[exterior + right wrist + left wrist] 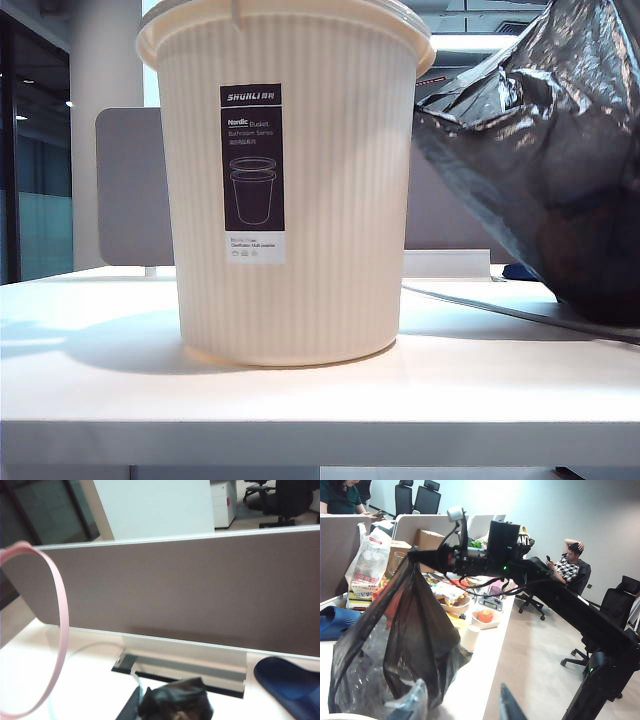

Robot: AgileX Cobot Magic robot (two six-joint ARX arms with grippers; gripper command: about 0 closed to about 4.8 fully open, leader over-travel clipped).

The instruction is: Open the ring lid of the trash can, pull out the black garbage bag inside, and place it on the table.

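Note:
The cream ribbed trash can point(300, 200) stands upright on the white table point(300, 390), its dark label facing the exterior view. My right gripper point(412, 556) is lifted high and shut on the gathered top of the black garbage bag point(420, 640), which hangs stretched and crinkled to the right of the can point(560, 150). The right wrist view shows bunched black film point(175, 700) at the right gripper point(165, 712). The pink ring lid point(61, 625) stands on edge above the table; what holds it is out of frame. My left gripper point(462, 706) is open high above the table.
A grey-brown partition panel point(175, 590) closes the table's far side. A blue slipper-like object point(290, 680) lies near its foot. The neighbouring desk holds food bags, bowls and a paper cup point(470, 637). A seated person point(570, 565) and office chairs are beyond.

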